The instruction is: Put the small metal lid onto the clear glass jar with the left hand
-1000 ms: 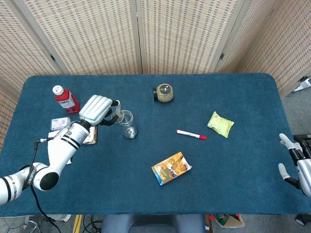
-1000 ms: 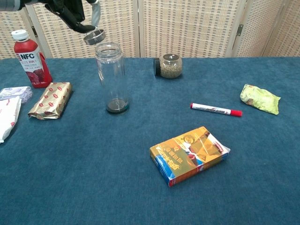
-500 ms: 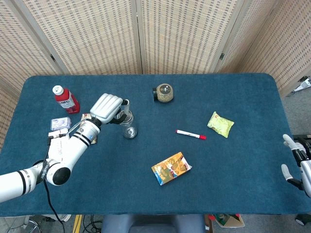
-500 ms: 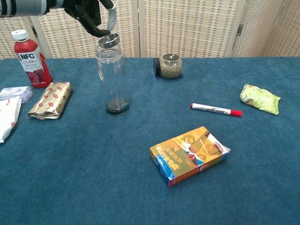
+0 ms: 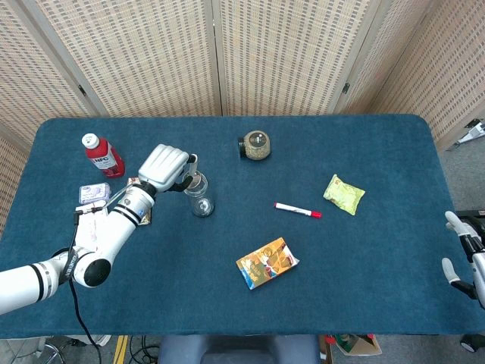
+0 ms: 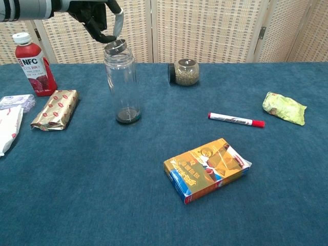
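While I had the left hand (image 6: 97, 18) pinching the small metal lid (image 6: 116, 46) by its rim, the lid sat right at the mouth of the clear glass jar (image 6: 122, 84), tilted a little, its near edge seemingly touching the jar's lip, though I could not tell whether it was truly seated. From the head view the left hand (image 5: 164, 167) covered a little of the jar's mouth, so I judged alignment mainly from the chest camera. To do this step well, I reckoned the lid needed levelling first, then a slow, straight descent so that it dropped squarely over the opening; any sideways push could tip a tall, narrow jar, so the fingers should let go only once the lid rested flat all round. The right hand (image 5: 464, 254) hung at the far right edge of the counter, fingers apart and holding nothing. The counter (image 6: 102, 195) was covered in dark blue cloth, likely grippy enough to steady the jar's base. On it lay a red juice bottle (image 6: 32, 64), a gold foil packet (image 6: 55, 109), a small round jar of grains (image 6: 186, 72) on its side, a red-capped marker (image 6: 236, 120), a green snack bag (image 6: 284, 108) and an orange box (image 6: 207, 169). Folding wicker screens (image 5: 280, 53) closed off the room behind.
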Available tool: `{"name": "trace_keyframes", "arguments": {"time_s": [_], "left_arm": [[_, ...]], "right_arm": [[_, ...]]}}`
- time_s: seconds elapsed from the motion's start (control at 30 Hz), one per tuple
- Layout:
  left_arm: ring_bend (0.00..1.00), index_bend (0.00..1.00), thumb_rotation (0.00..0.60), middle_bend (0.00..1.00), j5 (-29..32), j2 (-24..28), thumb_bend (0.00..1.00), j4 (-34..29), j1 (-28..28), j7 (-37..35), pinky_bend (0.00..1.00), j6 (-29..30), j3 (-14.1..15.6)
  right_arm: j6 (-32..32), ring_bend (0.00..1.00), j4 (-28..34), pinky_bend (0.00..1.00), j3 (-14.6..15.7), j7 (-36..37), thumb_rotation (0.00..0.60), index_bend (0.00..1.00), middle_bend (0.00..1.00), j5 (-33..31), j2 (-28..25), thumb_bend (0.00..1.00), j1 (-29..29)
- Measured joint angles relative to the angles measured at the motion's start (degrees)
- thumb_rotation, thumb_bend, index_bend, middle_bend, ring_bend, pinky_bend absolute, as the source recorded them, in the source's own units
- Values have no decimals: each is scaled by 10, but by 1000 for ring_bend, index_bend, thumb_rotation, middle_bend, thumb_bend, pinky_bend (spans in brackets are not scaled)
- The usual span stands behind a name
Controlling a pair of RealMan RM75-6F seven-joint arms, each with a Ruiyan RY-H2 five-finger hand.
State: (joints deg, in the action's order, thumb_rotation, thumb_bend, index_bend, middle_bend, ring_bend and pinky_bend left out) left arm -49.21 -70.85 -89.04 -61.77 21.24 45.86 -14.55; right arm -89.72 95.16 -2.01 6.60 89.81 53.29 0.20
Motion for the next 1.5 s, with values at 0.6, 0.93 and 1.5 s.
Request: {"name": "trace_keyframes", "arguments": {"time_s": [0.6, 0.93, 1.5], "left_arm": [[981, 607, 600, 1000, 12, -8, 430, 4, -10, 11, 1000, -2, 15], [981, 563, 600, 1000, 25, -6, 425, 2, -14, 18, 1000, -2, 20], [976, 309, 600, 1000, 35, -9, 425, 1, -18, 26, 1000, 7, 25]], "right_arm": [[-3, 70, -1, 129, 1, 0, 600, 49, 238, -2, 0, 421, -5], [-2, 70, -2, 129, 0, 1, 600, 49, 238, -2, 1, 421, -5], [-4, 70, -1, 129, 0, 0, 600, 49, 238, -2, 0, 421, -7]]}}
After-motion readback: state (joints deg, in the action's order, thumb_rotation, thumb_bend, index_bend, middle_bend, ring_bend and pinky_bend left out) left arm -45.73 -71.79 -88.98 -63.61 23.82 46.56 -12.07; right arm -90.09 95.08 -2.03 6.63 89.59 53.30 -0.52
